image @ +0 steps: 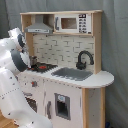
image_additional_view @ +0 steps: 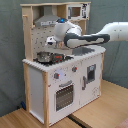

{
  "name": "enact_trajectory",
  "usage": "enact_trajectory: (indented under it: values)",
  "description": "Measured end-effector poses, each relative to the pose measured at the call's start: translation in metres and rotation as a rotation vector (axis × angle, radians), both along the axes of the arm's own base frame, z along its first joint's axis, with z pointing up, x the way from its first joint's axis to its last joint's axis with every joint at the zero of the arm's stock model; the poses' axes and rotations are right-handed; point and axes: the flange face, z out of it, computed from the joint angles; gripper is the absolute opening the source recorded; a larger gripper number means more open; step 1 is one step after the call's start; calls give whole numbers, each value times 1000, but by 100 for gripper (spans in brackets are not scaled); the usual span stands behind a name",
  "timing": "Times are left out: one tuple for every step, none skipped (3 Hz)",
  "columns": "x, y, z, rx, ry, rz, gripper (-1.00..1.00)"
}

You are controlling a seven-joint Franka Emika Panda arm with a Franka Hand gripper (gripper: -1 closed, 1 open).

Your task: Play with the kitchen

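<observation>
One pot [image_additional_view: 45, 57] on the kitchen [image_additional_view: 60, 85] stovetop under the pincer [image_additional_view: 50, 42], spread unclear, in both exterior views.
</observation>
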Motion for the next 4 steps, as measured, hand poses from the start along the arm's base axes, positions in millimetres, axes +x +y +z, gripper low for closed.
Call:
enact_trajectory:
  values:
    - [5, -1, -2, -3, 41, 3, 100]
    - [4, -2, -6, -21, 72, -5, 100]
    - [4, -2, -6, -21, 73, -5, -100]
    - [2, -8, 1, -34, 97, -24, -100]
